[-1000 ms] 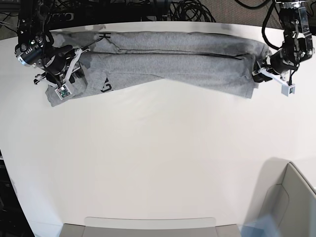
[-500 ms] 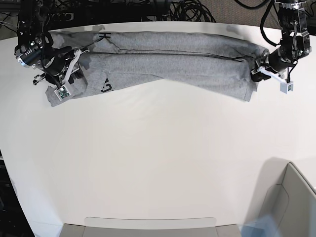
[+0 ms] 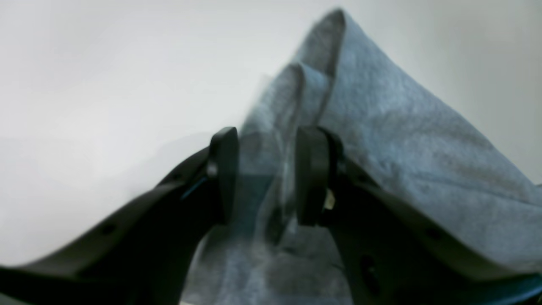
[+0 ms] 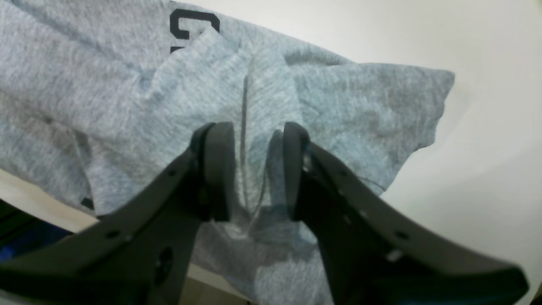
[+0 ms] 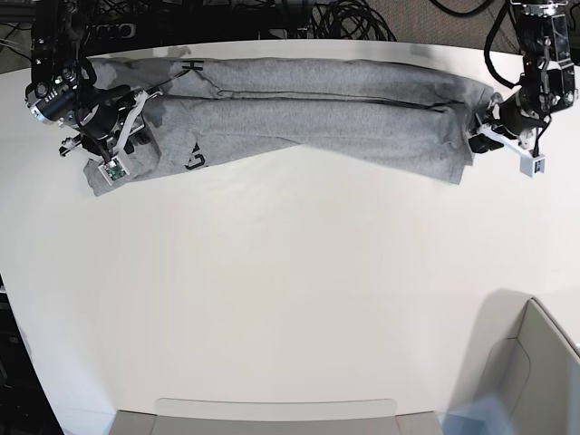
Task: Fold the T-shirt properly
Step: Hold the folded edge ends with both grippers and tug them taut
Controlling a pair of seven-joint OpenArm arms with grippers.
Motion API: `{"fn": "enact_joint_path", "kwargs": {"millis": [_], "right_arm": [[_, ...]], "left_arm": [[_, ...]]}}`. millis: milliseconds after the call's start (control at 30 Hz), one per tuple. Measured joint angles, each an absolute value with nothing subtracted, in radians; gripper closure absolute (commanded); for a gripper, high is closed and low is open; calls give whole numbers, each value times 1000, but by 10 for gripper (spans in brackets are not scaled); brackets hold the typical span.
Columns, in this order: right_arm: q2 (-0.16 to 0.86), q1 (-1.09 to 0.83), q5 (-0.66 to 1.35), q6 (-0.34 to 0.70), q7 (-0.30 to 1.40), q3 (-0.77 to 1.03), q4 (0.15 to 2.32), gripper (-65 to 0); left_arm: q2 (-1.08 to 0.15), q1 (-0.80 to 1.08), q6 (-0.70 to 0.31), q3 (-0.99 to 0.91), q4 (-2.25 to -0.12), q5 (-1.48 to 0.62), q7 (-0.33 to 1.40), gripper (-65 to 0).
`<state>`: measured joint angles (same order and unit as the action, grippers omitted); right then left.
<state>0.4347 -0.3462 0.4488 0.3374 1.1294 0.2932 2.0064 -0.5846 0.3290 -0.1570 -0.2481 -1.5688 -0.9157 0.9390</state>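
Observation:
The heather-grey T-shirt lies stretched in a long band along the far edge of the white table, with black letters showing near its left end. My left gripper is at the shirt's right end. In the left wrist view its fingers are closed on a bunched fold of the shirt. My right gripper is at the shirt's left end. In the right wrist view it pinches a ridge of the shirt, with black lettering beyond.
A grey bin stands at the near right corner. A grey tray edge runs along the near side. Black cables lie behind the table's far edge.
My left gripper shifted slightly inward, then back outward, and the shirt's right end followed it. My right gripper has barely moved. Both keep their hold.

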Motion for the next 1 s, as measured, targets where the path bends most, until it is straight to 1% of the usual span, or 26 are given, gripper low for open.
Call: {"fn": "enact_joint_path", "kwargs": {"millis": [133,167,367,500,600,900,1000], "right_arm": [[435,-346,448,337,1129,293,2006,-199],[435,-346,449,337,1129,293,2006,-199],[437,-346,449,337,1129,293,2006,-199],[437,-346,449,337,1129,293,2006,-199],[437,-345,448,337,1130,293,2006,-199],[455,-346,448,337,1129,293,2006,-199],[455,-346,449,337,1129,293,2006,-199]], "left_arm": [[-575,327,-164,-249,-1568,-720,941,-223],[-574,328,-161,-244,-1568,-699,941,-224],[-573,331,-173,-242,-1568,-795,942,-224],[-574,324,-314,-242,-1543,-829,948,-224],[-577,309,-343,-245,-1436,-864,911,-224],[-579,294,-337,-250,-1424,-851,907,-223],[-575,301,-321,-250,-1466,-834,927,-223]]}}
